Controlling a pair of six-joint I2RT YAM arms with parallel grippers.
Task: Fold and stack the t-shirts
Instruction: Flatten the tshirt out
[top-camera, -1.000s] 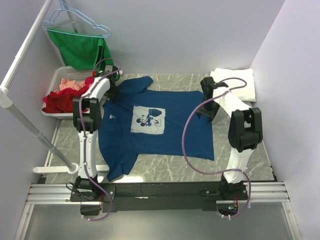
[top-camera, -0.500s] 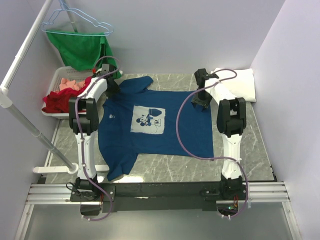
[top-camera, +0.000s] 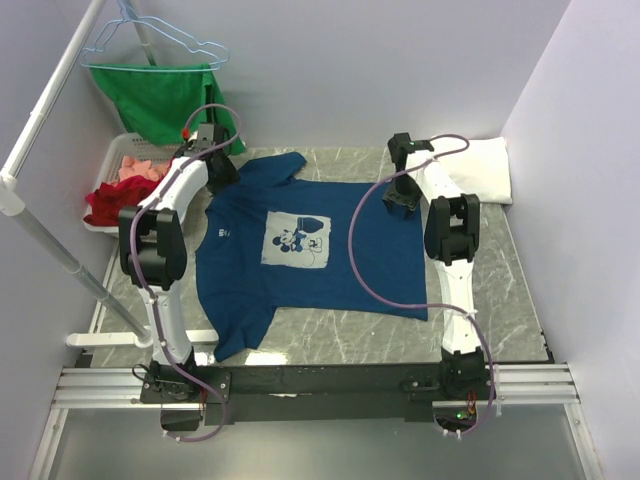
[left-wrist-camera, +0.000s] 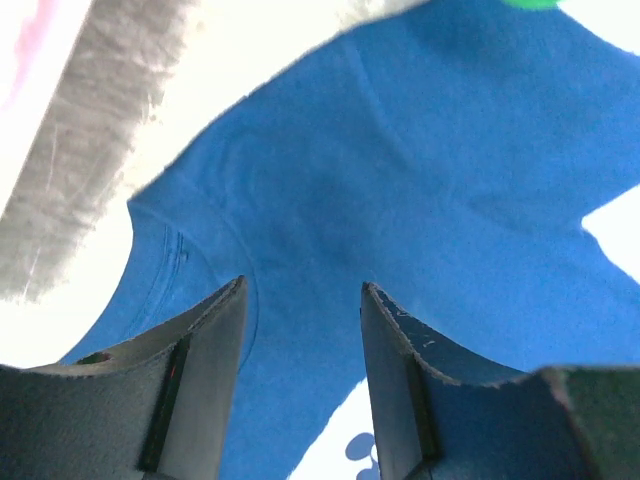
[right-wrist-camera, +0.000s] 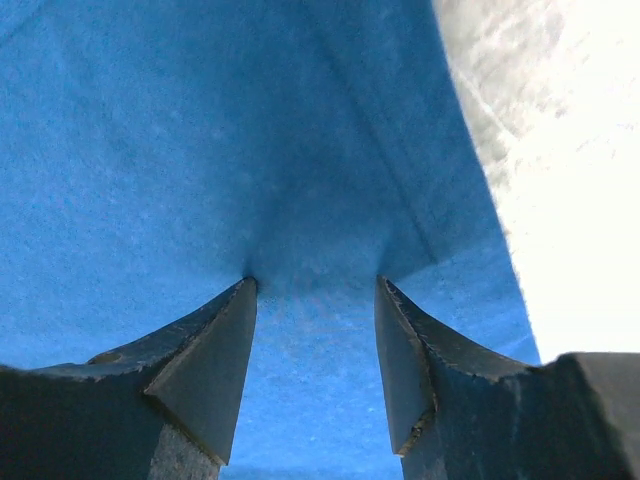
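Navy t-shirt (top-camera: 350, 270) lies flat and unfolded on the marble table (top-camera: 330, 325), so folding and stacking remain; my left pincer (left-wrist-camera: 303, 290) hovers over its far shoulder, jaws apart, gripping nothing; my right pincer (right-wrist-camera: 315, 285), jaws apart, presses fabric near the hem; white t-shirt (top-camera: 485, 170) sits folded at the far right corner.

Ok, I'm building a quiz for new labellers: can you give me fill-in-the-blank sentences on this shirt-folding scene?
The shirt spread flat on the table is ____.
The folded white shirt lies at the table's far ____ corner.
The hanger holds a ____ garment.
The jaws of the left gripper and right gripper both stand ____.
Missing words: blue; right; green; open.
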